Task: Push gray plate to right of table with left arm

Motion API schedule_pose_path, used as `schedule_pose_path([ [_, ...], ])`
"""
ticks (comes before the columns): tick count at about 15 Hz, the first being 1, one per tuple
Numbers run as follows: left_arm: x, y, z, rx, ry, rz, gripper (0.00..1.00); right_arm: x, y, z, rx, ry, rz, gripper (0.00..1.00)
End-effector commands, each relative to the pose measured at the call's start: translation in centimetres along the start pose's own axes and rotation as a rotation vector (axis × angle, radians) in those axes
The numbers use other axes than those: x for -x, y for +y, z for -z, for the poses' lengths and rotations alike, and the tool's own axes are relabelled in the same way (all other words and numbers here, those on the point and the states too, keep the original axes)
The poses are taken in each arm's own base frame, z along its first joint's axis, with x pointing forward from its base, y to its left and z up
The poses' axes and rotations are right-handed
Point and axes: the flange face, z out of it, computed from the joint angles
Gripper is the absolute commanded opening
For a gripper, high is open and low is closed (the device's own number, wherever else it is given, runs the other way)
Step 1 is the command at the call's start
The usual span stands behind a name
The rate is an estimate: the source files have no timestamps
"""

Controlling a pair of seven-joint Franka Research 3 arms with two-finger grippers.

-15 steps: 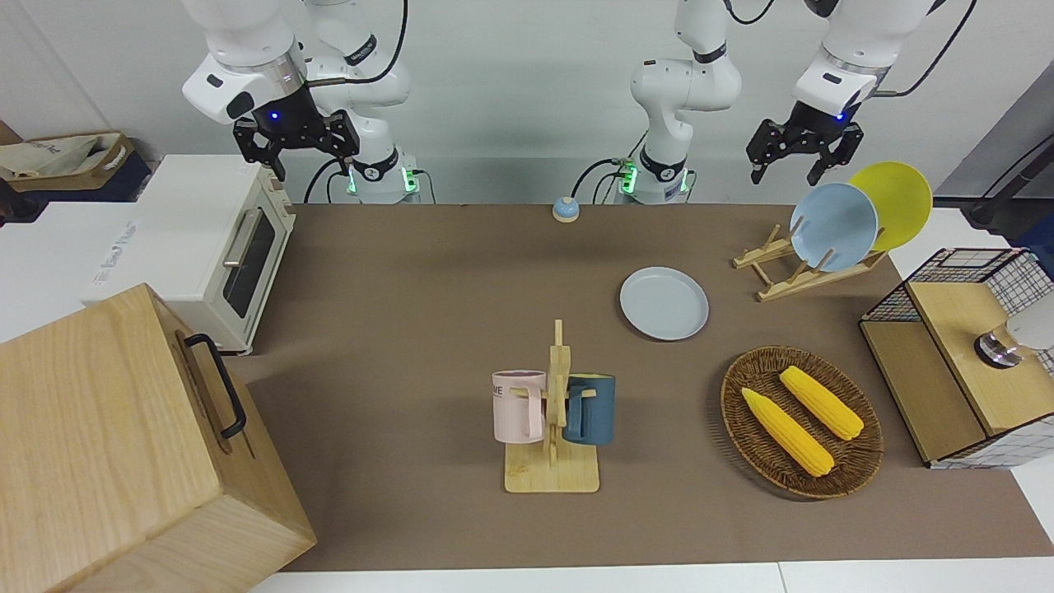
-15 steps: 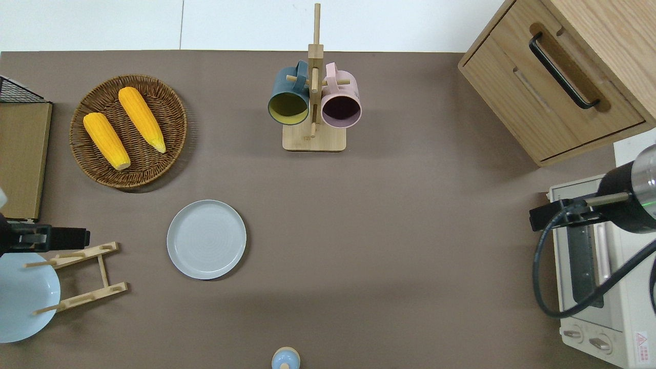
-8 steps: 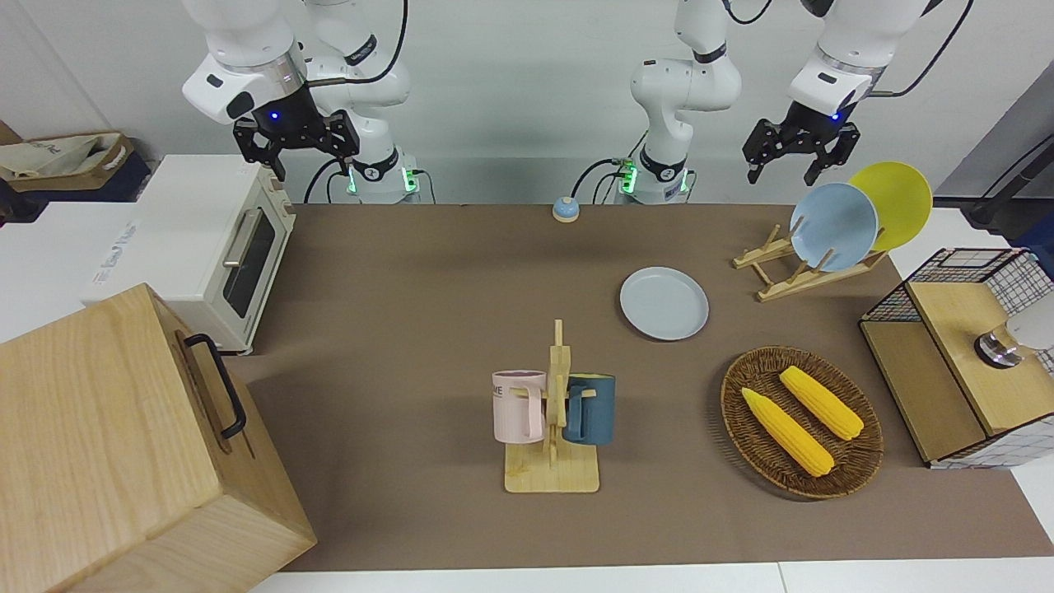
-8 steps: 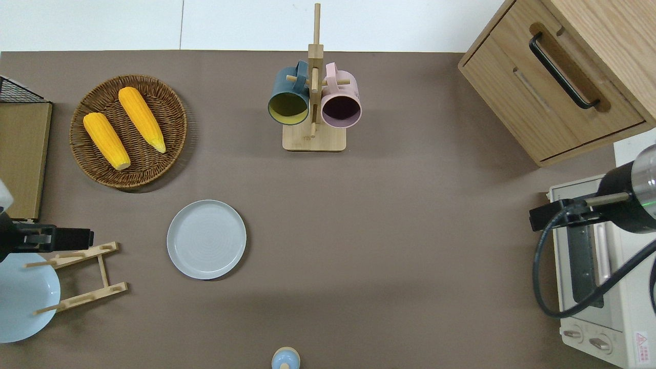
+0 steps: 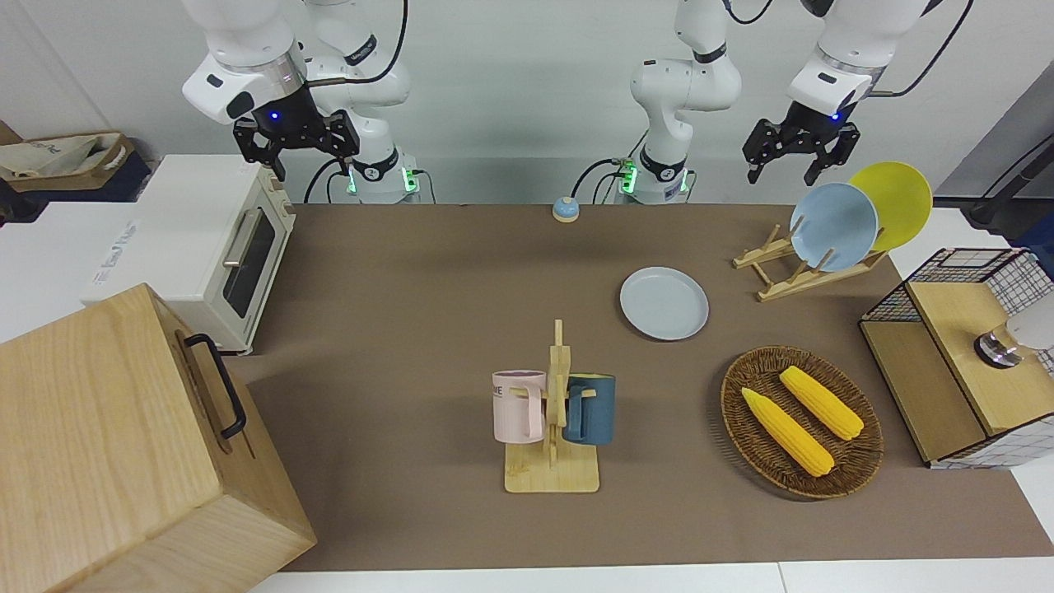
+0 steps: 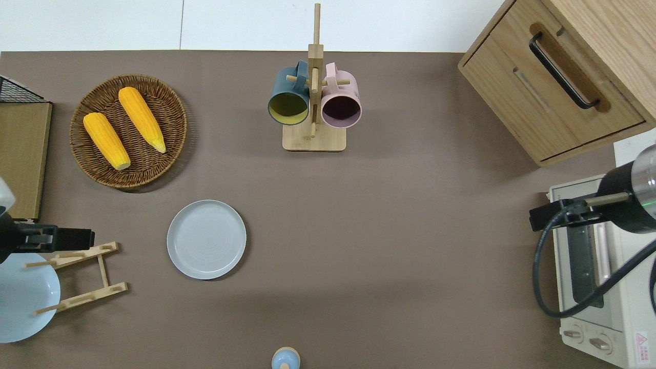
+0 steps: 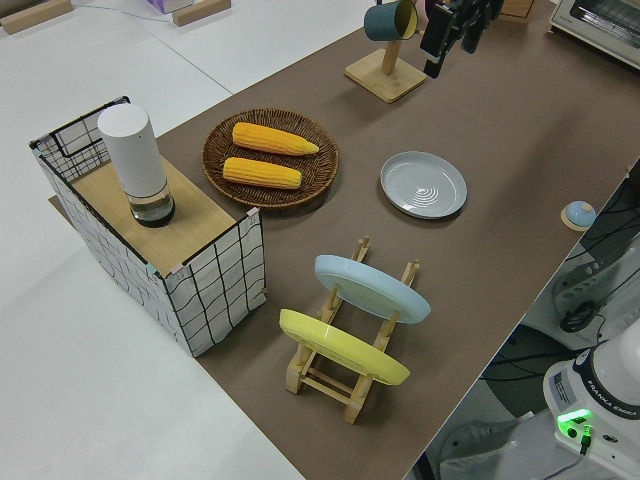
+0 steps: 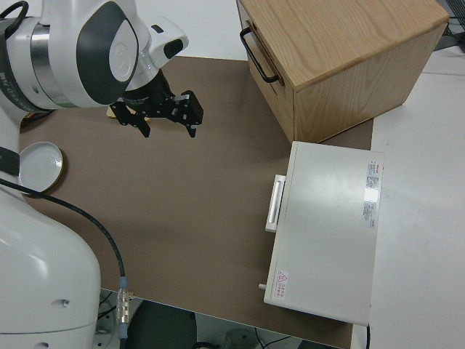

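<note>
The gray plate lies flat on the brown table, between the wooden plate rack and the mug stand; it also shows in the overhead view and the left side view. My left gripper is open and empty, up in the air. In the overhead view the left gripper is over the plate rack's end, well apart from the gray plate, toward the left arm's end of the table. My right gripper is open, empty and parked.
A plate rack holds a sky-blue plate and a yellow plate. A wicker basket holds two corn cobs. A mug stand, a wooden cabinet, a toaster oven, a wire-framed shelf and a small blue knob also stand here.
My left gripper has moved very slightly. The gray plate and the right arm have not moved.
</note>
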Motion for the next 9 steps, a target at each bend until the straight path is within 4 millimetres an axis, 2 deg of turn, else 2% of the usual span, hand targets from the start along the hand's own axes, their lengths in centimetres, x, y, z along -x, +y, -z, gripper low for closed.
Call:
schedule_pose_path([
  [1, 0.0, 0.2, -0.9, -0.006, -0.017, 0.002, 0.99, 0.3, 0.1, 0.4, -0.004, -0.004, -0.015, 0.983],
  [9, -0.1, 1.5, -4.0, -0.012, -0.051, -0.022, 0.99, 0.3, 0.1, 0.4, -0.004, -0.004, -0.016, 0.983],
])
